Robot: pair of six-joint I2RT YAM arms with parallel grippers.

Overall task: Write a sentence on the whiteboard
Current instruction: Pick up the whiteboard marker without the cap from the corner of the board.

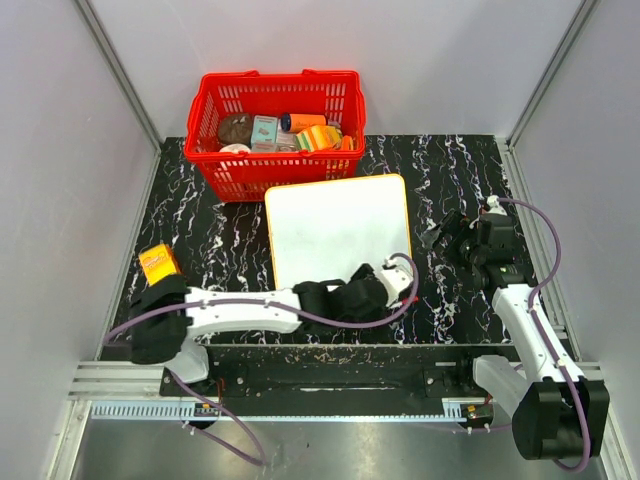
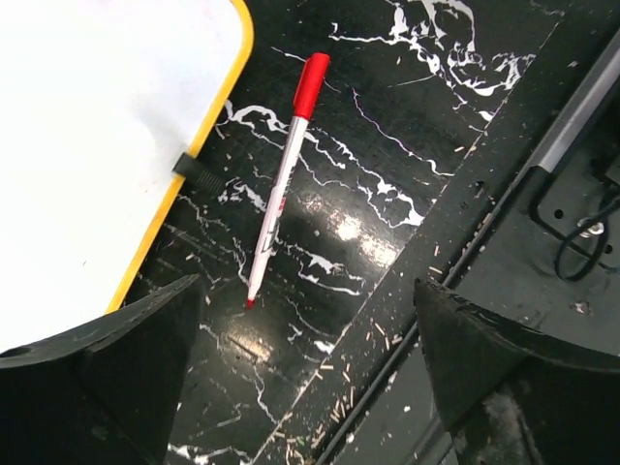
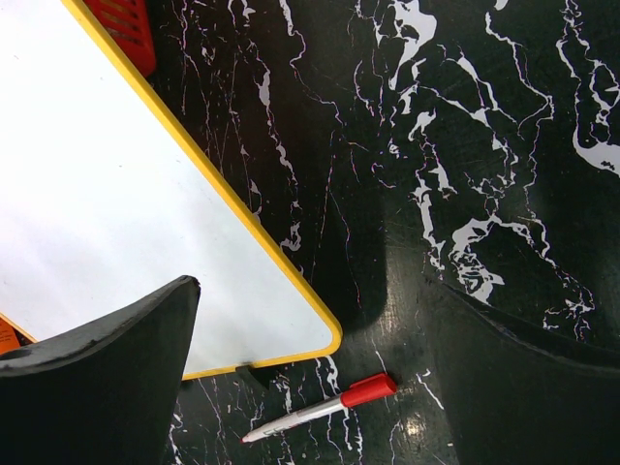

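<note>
Left claw [image 2: 305, 320] and right claw [image 3: 310, 291] both spread wide, gripping nothing.
From above, near edge of whiteboard [image 1: 335, 225] covered by left arm [image 1: 250, 310], with fingertips and most of red-capped marker [image 2: 284, 184] lost beneath it; board cut off in both wrist views, face plain white. Left claw hanging over marker, not touching; marker flat on black marbled table [image 1: 200, 230] just beside board's yellow rim. Right claw above table right of board. Whiteboard flat mid-table, just before red basket [image 1: 275, 105].

Basket [image 1: 280, 172]: red, at table [image 1: 460, 170] far edge, holding packaged goods.
Box [image 1: 158, 263]: orange, table's left edge.
Marker [image 2: 280, 189]: red-capped, lying on table.
</note>
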